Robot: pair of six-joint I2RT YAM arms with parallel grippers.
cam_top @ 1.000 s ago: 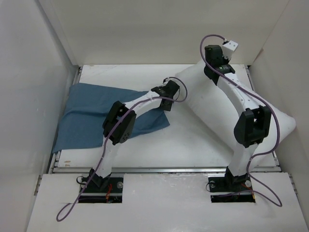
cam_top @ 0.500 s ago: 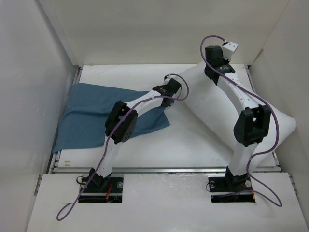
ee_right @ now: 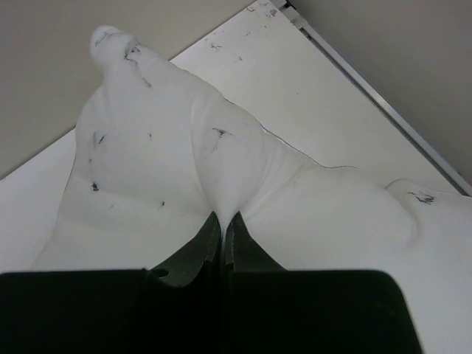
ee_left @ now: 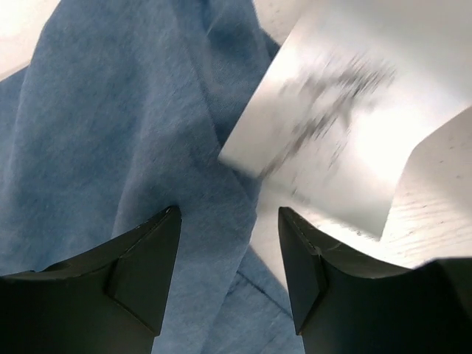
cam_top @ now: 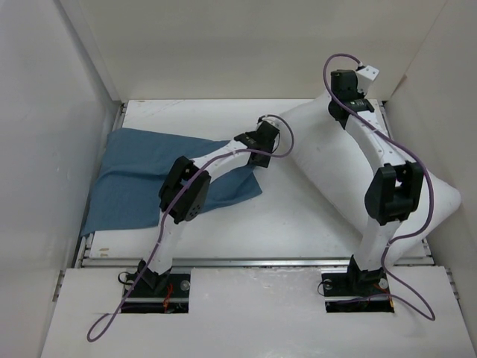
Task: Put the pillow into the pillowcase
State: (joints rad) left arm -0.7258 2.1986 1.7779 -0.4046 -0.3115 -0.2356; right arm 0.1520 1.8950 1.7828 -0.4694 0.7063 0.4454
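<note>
Filling the floor of the white enclosure, the bench (cam_top: 283, 216) carries both cloth things. The pillow (cam_top: 328, 179) lies under and ahead of the right tool (ee_right: 223, 225), whose fingers are pressed together, pinching a ridge of its white cloth. The pillowcase (cam_top: 134, 179) lies beneath the left tool (ee_left: 228, 217), which hangs spread over the blue cloth's wrinkled edge, gripping nothing. A white tag (ee_left: 332, 110) with blurred grey marks sits just ahead of it.
</note>
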